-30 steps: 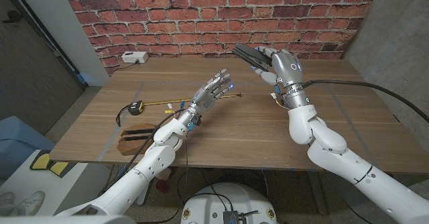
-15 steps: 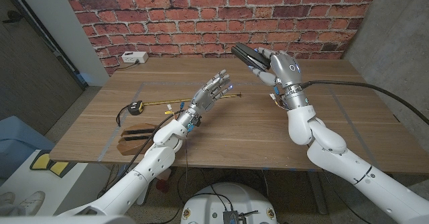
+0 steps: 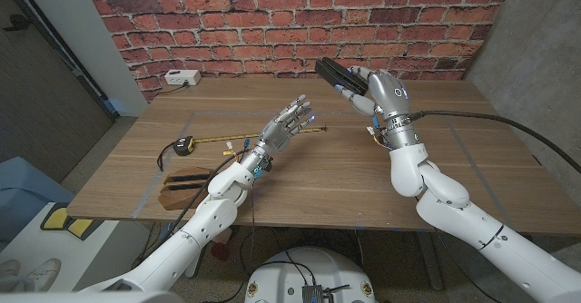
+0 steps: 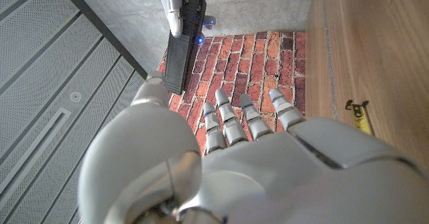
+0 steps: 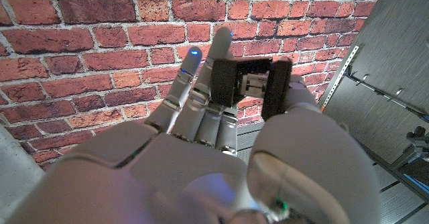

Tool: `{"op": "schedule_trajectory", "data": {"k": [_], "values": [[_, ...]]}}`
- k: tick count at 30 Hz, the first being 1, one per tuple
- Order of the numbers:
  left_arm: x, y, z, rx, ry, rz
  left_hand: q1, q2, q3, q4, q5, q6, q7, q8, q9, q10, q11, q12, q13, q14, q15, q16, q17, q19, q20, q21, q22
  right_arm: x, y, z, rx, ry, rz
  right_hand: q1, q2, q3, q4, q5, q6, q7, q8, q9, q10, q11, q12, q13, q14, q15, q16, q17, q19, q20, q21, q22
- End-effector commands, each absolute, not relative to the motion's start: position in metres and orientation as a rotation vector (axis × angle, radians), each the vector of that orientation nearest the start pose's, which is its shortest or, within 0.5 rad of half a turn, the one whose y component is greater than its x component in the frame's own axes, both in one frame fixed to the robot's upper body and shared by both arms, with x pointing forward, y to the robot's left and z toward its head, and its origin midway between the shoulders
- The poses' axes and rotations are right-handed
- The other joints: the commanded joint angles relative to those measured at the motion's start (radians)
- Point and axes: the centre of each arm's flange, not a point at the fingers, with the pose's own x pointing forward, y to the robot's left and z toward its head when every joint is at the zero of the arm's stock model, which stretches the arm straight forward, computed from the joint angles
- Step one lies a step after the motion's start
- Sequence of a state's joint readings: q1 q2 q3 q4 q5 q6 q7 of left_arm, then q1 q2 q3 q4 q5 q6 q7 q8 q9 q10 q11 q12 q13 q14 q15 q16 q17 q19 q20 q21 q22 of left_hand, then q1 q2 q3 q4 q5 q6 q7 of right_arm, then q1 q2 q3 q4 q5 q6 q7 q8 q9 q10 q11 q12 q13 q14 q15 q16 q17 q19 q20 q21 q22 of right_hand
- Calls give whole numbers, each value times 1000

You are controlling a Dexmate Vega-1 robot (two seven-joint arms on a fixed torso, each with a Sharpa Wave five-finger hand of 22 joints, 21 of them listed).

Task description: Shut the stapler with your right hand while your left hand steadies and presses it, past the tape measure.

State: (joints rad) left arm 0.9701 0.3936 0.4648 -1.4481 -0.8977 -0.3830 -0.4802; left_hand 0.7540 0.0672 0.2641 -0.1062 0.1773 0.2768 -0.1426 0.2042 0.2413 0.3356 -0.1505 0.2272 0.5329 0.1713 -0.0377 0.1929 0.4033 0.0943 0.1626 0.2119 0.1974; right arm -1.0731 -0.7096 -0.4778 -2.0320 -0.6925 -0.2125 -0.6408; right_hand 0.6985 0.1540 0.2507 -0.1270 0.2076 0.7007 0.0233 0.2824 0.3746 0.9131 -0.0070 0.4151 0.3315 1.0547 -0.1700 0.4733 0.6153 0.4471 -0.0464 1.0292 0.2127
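My right hand point(image 3: 386, 92) holds a black stapler point(image 3: 334, 74) up in the air over the table's far side, its long body pointing toward the brick wall. In the right wrist view the stapler point(image 5: 251, 86) shows end-on between the thumb and fingers of my right hand point(image 5: 201, 163), its two halves a little apart. My left hand point(image 3: 286, 126) hovers over the table's middle with fingers spread, holding nothing, well apart from the stapler. The left wrist view shows my left hand point(image 4: 268, 163) with the stapler point(image 4: 179, 46) beyond its fingertips. A yellow and black tape measure point(image 3: 182, 145) lies at the table's left, its tape pulled out.
A dark wooden block point(image 3: 186, 188) sits near the table's front left edge. A white power strip point(image 3: 182, 78) lies at the back left by the brick wall. Small coloured connectors hang from my left wrist's wires. A thick cable runs from my right wrist.
The right hand with the stapler has shifted only very slightly sideways. The left hand has stayed where it was.
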Motion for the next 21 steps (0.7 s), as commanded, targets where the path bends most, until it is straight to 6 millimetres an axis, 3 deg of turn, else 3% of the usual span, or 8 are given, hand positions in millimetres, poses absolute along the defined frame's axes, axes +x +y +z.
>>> {"op": "schedule_trajectory", "data": {"k": [1, 4, 7, 8, 10, 15, 17, 21], "values": [[588, 148, -68, -294, -670, -819, -4, 0, 9, 2, -2, 7, 0, 7, 1, 12, -3, 5, 0, 6, -31, 7, 1, 1, -1, 10, 4, 483, -196, 20, -1040, -1083, -423, -33, 53, 319, 284, 12, 39, -55, -9, 47, 148, -147, 9, 9, 15, -59, 3, 4, -11, -137, 7, -2], [588, 147, -68, -295, -670, -820, -5, 1, 10, 1, -2, 7, 1, 7, 1, 12, -2, 5, 0, 6, -32, 7, 0, 0, -2, 10, 4, 483, -198, 21, -1009, -1082, -409, -16, 49, 349, 262, 11, 37, -54, -17, 69, 190, -155, 53, 35, 61, -59, 22, 29, -20, -139, 21, -5], [587, 147, -69, -295, -669, -819, -5, 1, 10, 1, -2, 7, 2, 7, 0, 12, -1, 5, 0, 6, -31, 7, -1, 0, -2, 10, 4, 483, -199, 22, -987, -1087, -392, -4, 42, 370, 246, 2, 42, -53, -33, 104, 238, -189, 152, 119, 108, -56, 40, 83, -31, -141, 50, -8], [587, 147, -69, -296, -668, -818, -5, 1, 10, 1, -2, 7, 1, 7, 0, 12, -2, 5, 0, 6, -31, 7, -1, 0, -2, 10, 4, 483, -199, 22, -979, -1088, -386, -4, 36, 380, 238, -6, 75, -56, -51, 162, 195, -203, 319, 336, 118, -56, 34, 170, -61, -130, 93, -13], [587, 148, -69, -295, -669, -817, -5, 1, 11, 0, -2, 7, 0, 7, 0, 12, -2, 5, -1, 5, -31, 7, -2, 0, -1, 10, 4, 484, -199, 22, -967, -1084, -366, -11, 36, 388, 239, -5, 50, -63, -78, 207, 180, -200, 457, 509, 172, -55, 62, 277, -46, -136, 139, -17], [585, 148, -69, -292, -668, -816, -6, 3, 11, 0, -2, 8, 1, 7, -1, 13, -2, 6, -1, 5, -32, 8, -3, 0, 0, 10, 4, 485, -198, 20, -946, -1085, -362, -15, 30, 387, 229, -5, 45, -71, -88, 223, 197, -197, 545, 623, 246, -55, 160, 434, -19, -134, 176, -18], [585, 148, -69, -291, -667, -816, -6, 3, 12, 0, -1, 8, 1, 7, -1, 12, -2, 6, -1, 6, -31, 8, -3, 0, 1, 10, 4, 485, -198, 20, -936, -1090, -361, -22, 27, 385, 218, -5, 45, -70, -92, 225, 154, -195, 581, 723, 221, -52, 263, 608, -15, -130, 200, -18], [585, 148, -71, -292, -664, -814, -7, 4, 13, -1, -1, 8, 0, 7, -2, 12, -1, 6, -1, 6, -31, 8, -4, 1, 2, 10, 4, 485, -198, 19, -928, -1099, -347, -23, 24, 388, 206, -6, 51, -56, -84, 245, 171, -195, 634, 816, 215, -52, 364, 628, 3, -134, 218, -21]]}}
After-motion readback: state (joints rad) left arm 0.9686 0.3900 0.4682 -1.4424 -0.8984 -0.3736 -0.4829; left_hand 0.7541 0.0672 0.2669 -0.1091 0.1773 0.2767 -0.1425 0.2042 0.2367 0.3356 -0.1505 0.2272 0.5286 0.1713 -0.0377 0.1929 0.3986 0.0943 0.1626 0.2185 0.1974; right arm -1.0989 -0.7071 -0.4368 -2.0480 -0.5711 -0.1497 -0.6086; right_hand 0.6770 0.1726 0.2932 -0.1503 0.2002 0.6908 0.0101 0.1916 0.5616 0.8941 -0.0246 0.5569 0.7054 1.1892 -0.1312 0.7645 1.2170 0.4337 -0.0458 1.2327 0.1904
